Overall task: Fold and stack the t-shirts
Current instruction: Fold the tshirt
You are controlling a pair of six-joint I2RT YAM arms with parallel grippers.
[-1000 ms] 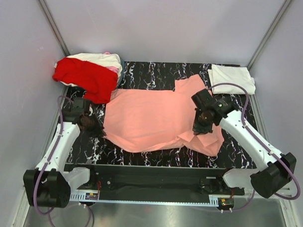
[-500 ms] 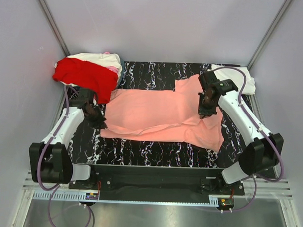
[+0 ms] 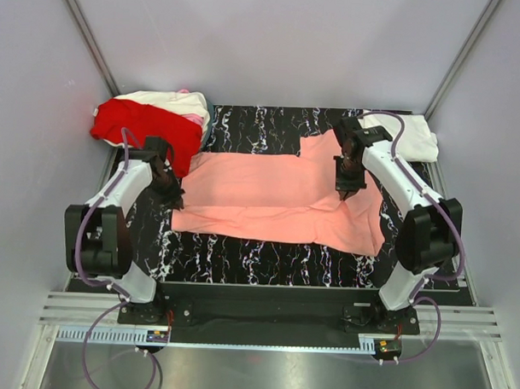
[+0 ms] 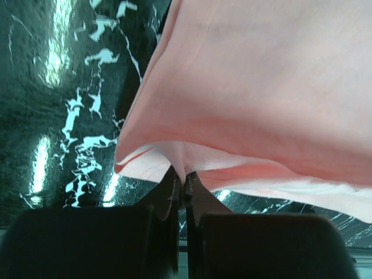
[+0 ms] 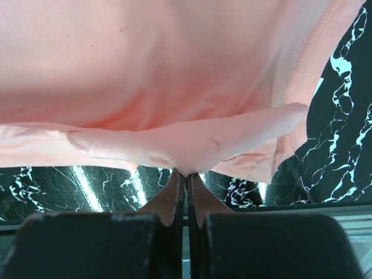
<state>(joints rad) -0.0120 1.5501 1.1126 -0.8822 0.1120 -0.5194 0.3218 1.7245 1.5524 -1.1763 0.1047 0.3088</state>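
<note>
Salmon-pink t-shirt (image 3: 277,199) lies across the middle of the black marbled surface (image 3: 245,126), its near part lifted and held at both ends. The left tool (image 3: 170,191) is clamped tight on a pinch of the cloth's edge at 9 o'clock. The right tool (image 3: 346,187) is likewise closed on a fold of the same fabric at 3 o'clock. A red t-shirt (image 3: 147,132) is draped over a heap of pale tees (image 3: 169,99) at 10 o'clock, and a folded white t-shirt (image 3: 399,135) sits at 2 o'clock.
</note>
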